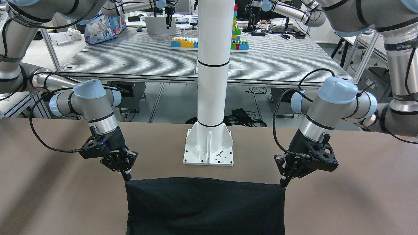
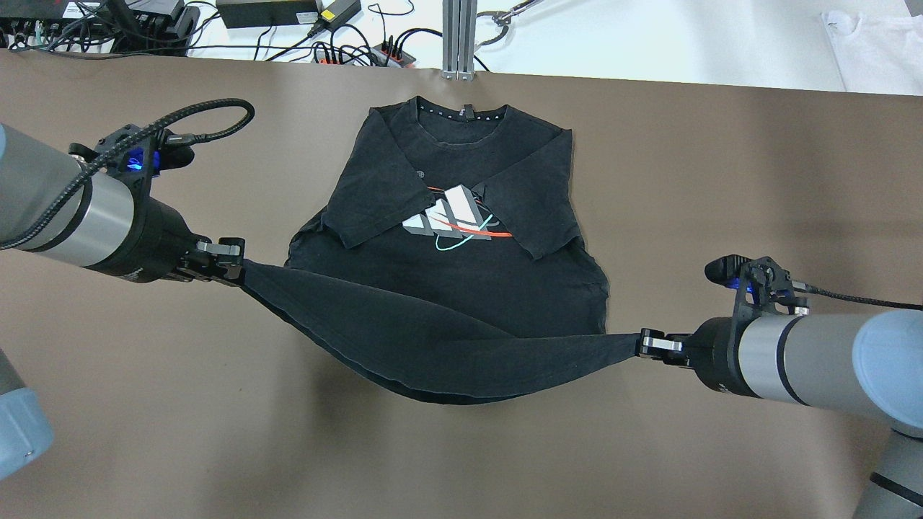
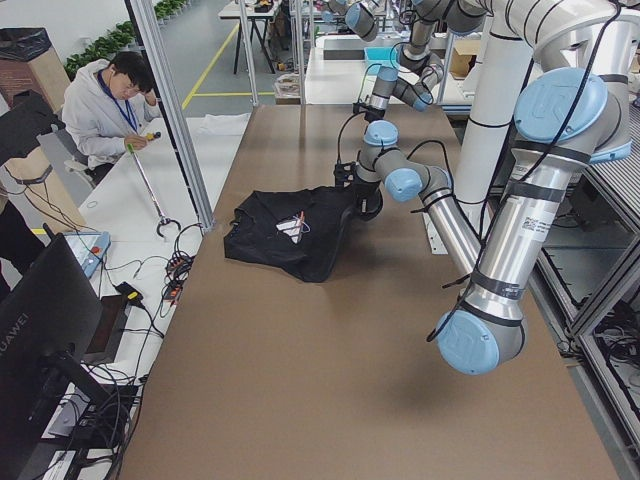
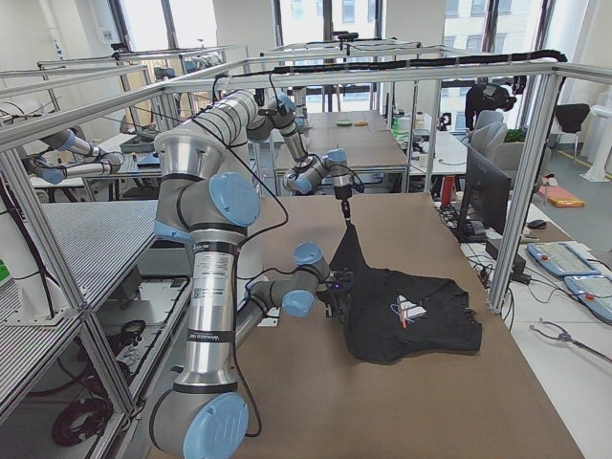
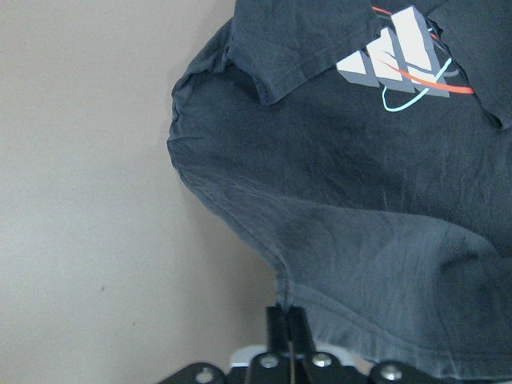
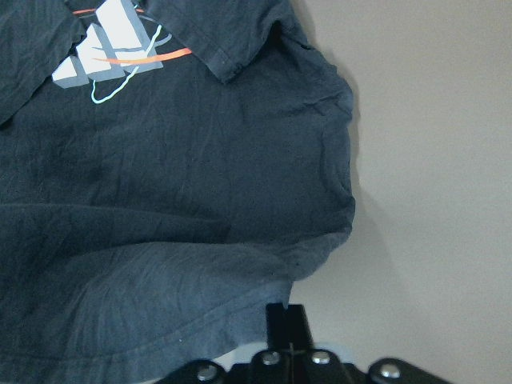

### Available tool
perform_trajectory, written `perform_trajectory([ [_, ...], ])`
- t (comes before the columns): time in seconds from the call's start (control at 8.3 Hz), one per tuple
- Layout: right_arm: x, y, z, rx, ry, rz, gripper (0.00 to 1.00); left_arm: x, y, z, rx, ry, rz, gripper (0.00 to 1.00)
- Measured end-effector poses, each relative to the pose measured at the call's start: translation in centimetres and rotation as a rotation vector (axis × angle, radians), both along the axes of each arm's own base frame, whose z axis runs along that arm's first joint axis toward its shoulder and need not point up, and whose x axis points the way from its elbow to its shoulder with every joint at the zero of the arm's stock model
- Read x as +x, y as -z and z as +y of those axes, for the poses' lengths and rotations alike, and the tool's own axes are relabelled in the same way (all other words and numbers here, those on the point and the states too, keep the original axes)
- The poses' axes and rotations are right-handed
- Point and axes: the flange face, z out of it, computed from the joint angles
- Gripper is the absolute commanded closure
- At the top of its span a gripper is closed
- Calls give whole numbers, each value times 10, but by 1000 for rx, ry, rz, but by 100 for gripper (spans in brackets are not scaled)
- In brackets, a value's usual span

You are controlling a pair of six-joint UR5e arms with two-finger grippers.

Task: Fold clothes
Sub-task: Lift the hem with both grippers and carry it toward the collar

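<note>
Black shirt (image 1: pixel 205 205) cloth hangs like a curtain nearest the front camera. Its hem (image 1: pixel 202 180) is stretched straight between two grips so that, I judge, the lower half can be carried over toward the collar (image 2: pixel 461 114). Both the left pincer (image 1: pixel 283 182) and the right pincer (image 1: pixel 127 178) are clamped on a hem corner, raised off the counter (image 1: pixel 359 202) near the white pillar (image 1: pixel 213 81).

From overhead, the shirt's upper half lies flat mid-counter, with both sleeves (image 2: pixel 375 194) already laid inward across the printed logo (image 2: pixel 451 216). The lifted hem sags in the middle, as thin fabric will between two holds.

Both side views show that raised edge.

Each wrist camera shows closed fingers pinching a hem corner, with cloth draping away to the counter.
</note>
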Motion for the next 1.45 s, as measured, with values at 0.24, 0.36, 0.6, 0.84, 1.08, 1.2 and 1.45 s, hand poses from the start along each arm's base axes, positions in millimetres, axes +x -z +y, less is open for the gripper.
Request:
perform_trajectory([
  [0.24, 7, 28, 27, -5, 158, 19, 100, -3, 1, 33, -29, -132, 38, 100],
  [0.36, 13, 31, 58, -12, 252, 19, 100, -1, -4, 64, -38, -210, 53, 100],
  [0.6, 16, 31, 120, -22, 426, 26, 100, -1, -8, 133, -38, -363, 74, 100],
  [0.84, 24, 36, 159, -20, 536, 24, 100, -21, -9, 183, -32, -457, 86, 100],
  [1.08, 27, 37, 168, -18, 551, 31, 100, -21, -11, 188, -26, -456, 75, 100],
  [1.2, 25, 33, 164, -14, 524, 45, 100, -9, -12, 175, -11, -418, 60, 100],
  [1.45, -5, 16, 132, 9, 397, 98, 100, 26, -9, 113, 7, -277, 18, 100],
])
